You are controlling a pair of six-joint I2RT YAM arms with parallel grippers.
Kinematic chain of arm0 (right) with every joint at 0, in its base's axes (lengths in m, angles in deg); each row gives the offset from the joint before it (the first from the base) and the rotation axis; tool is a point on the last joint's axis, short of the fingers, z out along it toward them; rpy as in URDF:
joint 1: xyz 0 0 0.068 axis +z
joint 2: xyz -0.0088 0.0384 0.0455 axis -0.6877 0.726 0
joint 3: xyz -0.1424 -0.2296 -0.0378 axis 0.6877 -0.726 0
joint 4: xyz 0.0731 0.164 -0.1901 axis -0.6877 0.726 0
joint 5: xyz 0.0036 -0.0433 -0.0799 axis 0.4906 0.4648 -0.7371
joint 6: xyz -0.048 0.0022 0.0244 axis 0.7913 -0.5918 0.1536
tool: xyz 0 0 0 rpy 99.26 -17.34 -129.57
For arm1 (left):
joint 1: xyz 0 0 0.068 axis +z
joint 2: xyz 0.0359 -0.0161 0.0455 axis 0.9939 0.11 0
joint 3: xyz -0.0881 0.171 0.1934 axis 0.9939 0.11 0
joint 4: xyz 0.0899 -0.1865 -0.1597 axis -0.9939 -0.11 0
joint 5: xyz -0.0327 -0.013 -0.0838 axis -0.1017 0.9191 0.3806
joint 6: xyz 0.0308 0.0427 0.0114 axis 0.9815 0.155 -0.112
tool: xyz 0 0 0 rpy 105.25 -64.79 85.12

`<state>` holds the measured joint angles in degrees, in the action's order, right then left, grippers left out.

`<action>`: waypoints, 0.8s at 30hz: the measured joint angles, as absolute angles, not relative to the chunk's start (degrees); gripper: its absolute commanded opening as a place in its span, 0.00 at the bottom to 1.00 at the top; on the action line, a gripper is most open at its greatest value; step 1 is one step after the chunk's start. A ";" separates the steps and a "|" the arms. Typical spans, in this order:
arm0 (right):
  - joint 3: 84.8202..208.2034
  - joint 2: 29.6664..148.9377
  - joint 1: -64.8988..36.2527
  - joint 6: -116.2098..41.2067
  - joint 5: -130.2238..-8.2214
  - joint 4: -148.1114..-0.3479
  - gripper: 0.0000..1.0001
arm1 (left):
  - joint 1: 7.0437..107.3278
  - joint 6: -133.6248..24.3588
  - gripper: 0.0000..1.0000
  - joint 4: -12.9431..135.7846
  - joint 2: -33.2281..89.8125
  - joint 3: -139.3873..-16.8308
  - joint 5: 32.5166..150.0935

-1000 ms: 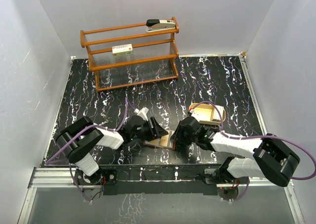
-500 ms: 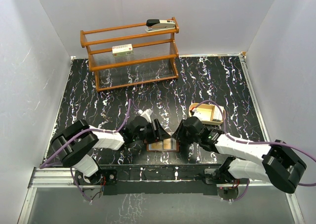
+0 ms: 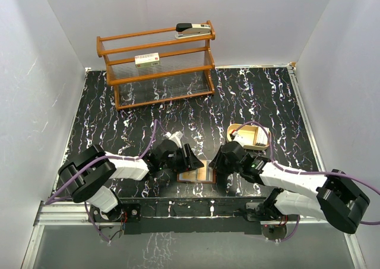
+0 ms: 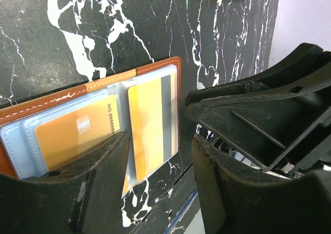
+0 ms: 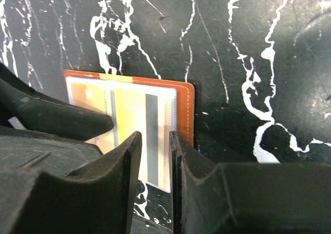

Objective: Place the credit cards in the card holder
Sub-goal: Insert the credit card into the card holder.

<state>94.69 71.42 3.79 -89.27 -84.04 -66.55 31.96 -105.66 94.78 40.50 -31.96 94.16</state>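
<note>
Both arms over the open card holder (image 3: 198,174).
I see left gripper (image 4: 158,141) jaws spread; right gripper (image 5: 155,141) jaws nearly together, grip I cannot tell; two credit cards (image 4: 77,133) sit sleeved.

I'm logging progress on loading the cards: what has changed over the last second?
The card holder shifted slightly right and squared up. It now lies open and flat, with more of it showing. Both arms' elbows swung outward, the left one leftward and the right one rightward. The left gripper and right gripper stay at the holder's edges. The rack, stapler, white box and tan tray are unchanged.
</note>
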 measured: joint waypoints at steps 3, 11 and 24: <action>94.08 71.86 3.79 -89.27 -84.04 -66.09 0.24 | 31.96 -105.68 0.43 94.80 40.57 -31.96 94.16; 93.53 73.45 3.79 -89.30 -84.02 -66.33 0.23 | 31.94 -105.92 0.38 95.59 42.79 -32.22 94.49; 93.53 74.26 3.77 -89.30 -84.02 -67.43 0.19 | 31.96 -106.10 0.00 96.55 45.05 -32.24 94.90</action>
<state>93.53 74.26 3.77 -89.30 -84.02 -67.43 31.96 -106.10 96.55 45.05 -32.24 94.90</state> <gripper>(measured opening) 0.195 0.014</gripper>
